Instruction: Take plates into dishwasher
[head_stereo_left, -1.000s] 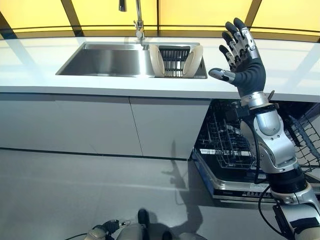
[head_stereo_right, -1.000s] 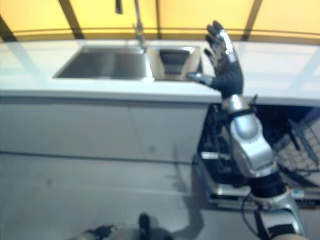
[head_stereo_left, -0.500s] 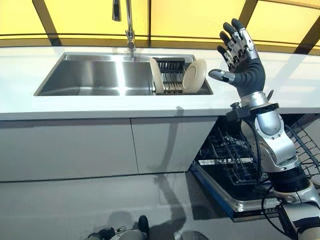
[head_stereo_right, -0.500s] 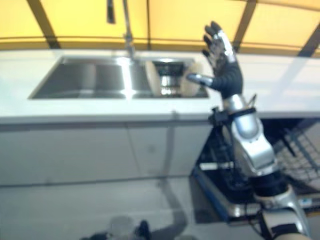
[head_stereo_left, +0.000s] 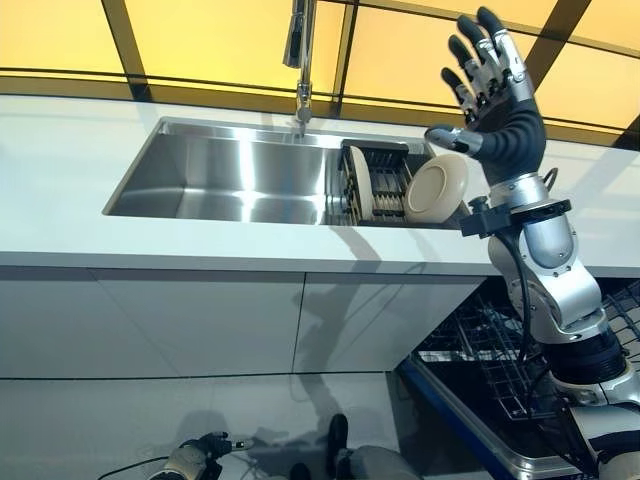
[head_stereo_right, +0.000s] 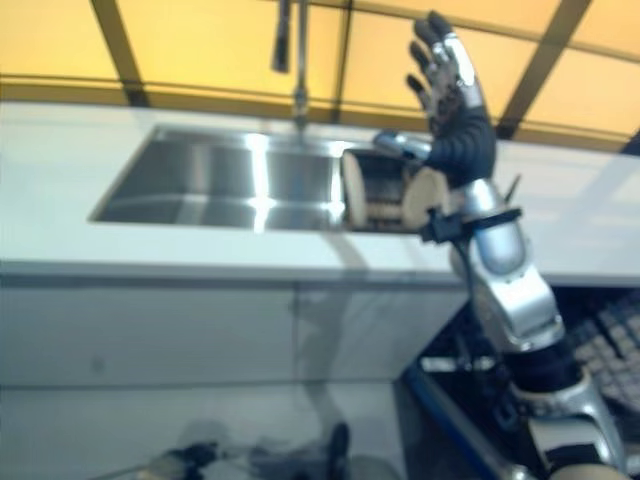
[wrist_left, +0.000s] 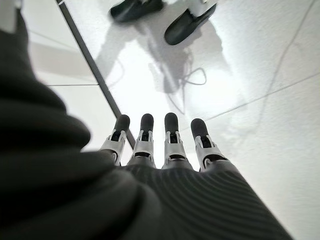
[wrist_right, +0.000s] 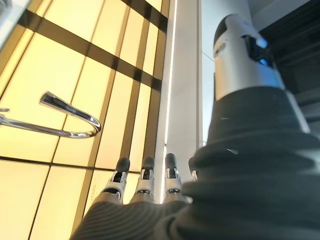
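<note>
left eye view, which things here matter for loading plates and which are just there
Part of the job: two plates standing in the rack in the sink; open dishwasher; right hand, raised and open.

Just there: tap, counter, left hand hanging open by the floor.

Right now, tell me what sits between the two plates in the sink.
The dark ribbed dish rack alone fills the gap between the left plate and the right plate, seen in the left eye view.

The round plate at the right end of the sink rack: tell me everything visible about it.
The plate is cream, round and smooth, ceramic by its look. It stands on edge, leaning, at the right end of the dark rack in the steel sink. The right hand, fingers straight, is raised just above and beside it, not gripping it.
</note>
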